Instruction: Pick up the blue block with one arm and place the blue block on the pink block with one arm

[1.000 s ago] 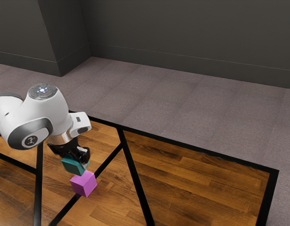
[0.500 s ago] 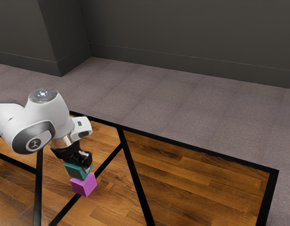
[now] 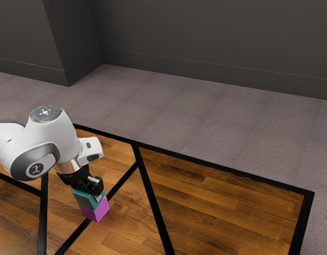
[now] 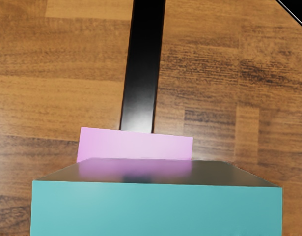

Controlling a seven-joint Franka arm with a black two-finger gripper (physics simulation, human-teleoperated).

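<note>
A teal-blue block [image 3: 86,198] sits in my gripper [image 3: 87,194], whose black fingers are shut on its sides. Its underside rests on or hovers just over the pink block [image 3: 94,212] on the wooden table; I cannot tell if they touch. In the wrist view the blue block [image 4: 155,206] is large and close under the hand, and a strip of the pink block [image 4: 134,144] peeks out beyond it.
Black bands [image 3: 149,196] divide the wooden tabletop [image 3: 221,212] into panels; one band [image 4: 141,64] runs away from the blocks. A black rim [image 3: 299,223] edges the table at the exterior view's right. Grey carpet [image 3: 206,117] and dark walls lie behind.
My hand has lowered with the blue block, closing the gap until the block stands right over the pink block. The pink block has stayed put.
</note>
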